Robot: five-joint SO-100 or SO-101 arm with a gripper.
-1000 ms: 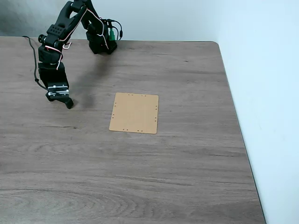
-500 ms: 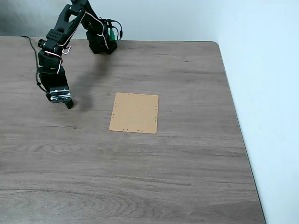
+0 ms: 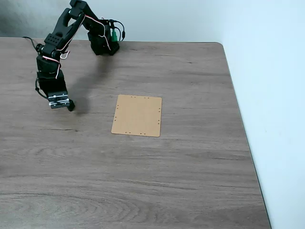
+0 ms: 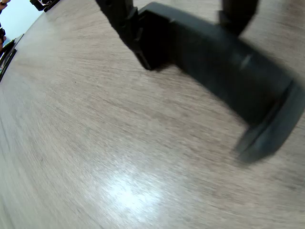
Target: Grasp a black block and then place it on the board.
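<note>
In the fixed view the black arm (image 3: 62, 33) reaches from its base at the far edge of the desk (image 3: 143, 181) down toward the left side, and the hand (image 3: 64, 105) hangs low over the wood grain, close to or touching the surface. A small dark tip shows at the right of the hand there, just above its own shadow.

The wrist view looks close along the desk. The black block (image 4: 224, 67) lies as a long matte bar running from the upper middle down to the right, with a raised end at its lower right that is blurred. The two fingers (image 4: 119, 19) come in from the top edge, one on the left flank of the bar near its far end and the other on the right flank, so the hand appears to be closed around the block, though the blur keeps me from seeing the contact itself. Whether the bar rests on the desk or is lifted just clear of it I cannot tell.

The board (image 3: 137, 115) lies flat on the desk to the right of the hand, well apart from it, a tan rectangle with small holes along its edges. Its top is bare. White wall (image 3: 267, 95) borders the desk on the right and at the far side.
</note>
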